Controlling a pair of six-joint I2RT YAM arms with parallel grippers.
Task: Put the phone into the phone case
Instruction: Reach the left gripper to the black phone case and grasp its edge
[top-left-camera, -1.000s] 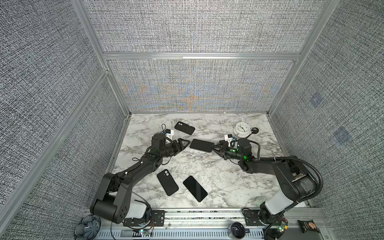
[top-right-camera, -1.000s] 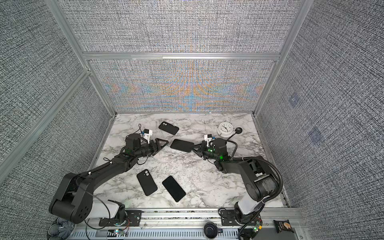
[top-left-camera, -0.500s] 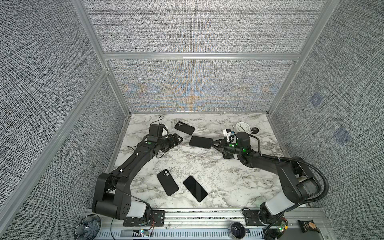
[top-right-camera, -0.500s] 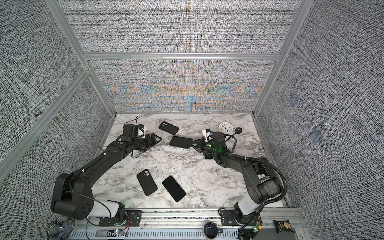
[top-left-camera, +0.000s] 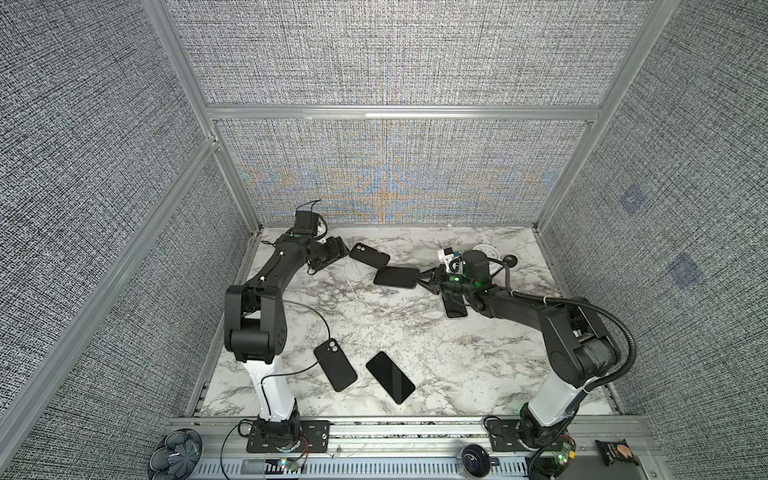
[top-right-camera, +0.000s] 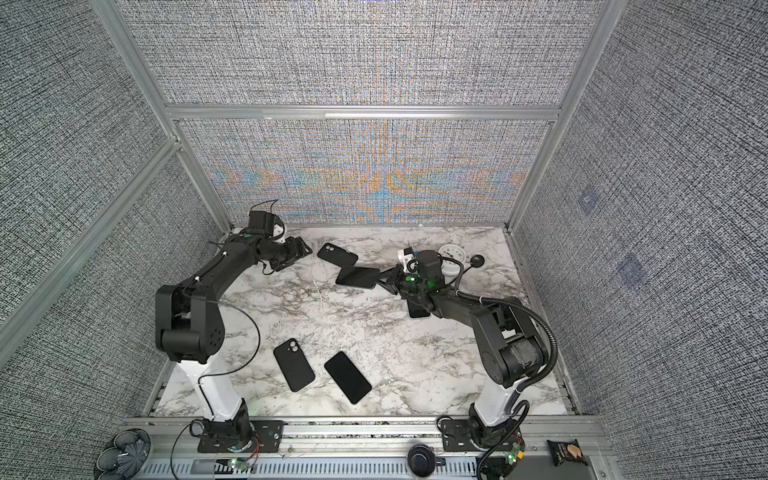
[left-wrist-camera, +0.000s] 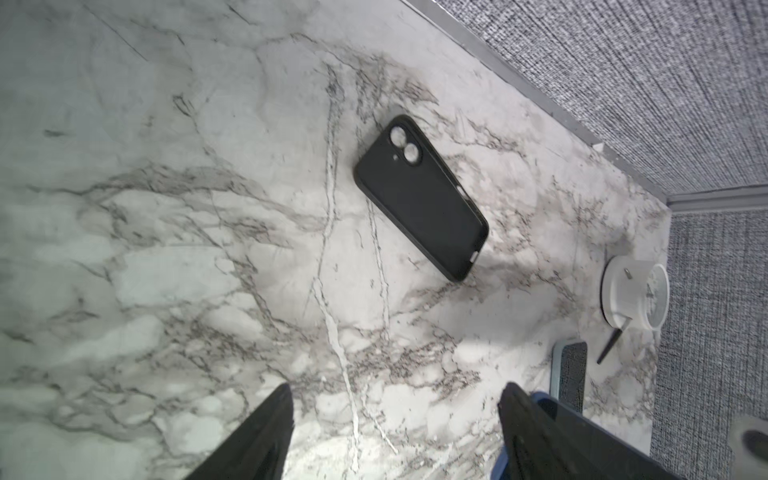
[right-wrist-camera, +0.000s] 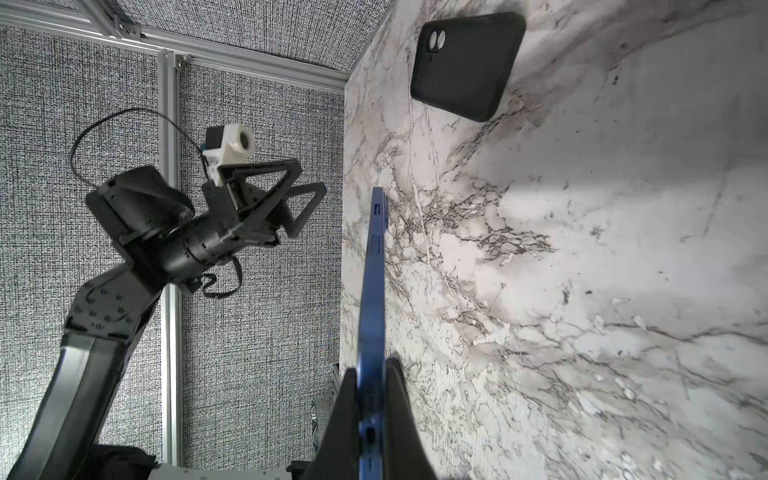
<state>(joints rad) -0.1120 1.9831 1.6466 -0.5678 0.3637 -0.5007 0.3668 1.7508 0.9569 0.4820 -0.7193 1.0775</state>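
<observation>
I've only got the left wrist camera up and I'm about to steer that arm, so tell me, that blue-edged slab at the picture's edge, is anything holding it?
Observer: Yes. The right pincer is shut on one short end of that phone.
Operator: Is it over the black case I'm seeing?
Observer: Not squarely. In both top views it hangs just in front of the case, nearer the robot.
Operator: Any other cases around?
Observer: A second case lies near the table's front edge, beside a bare phone.

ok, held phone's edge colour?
Blue edge on the phone, best seen in the right wrist view.
</observation>
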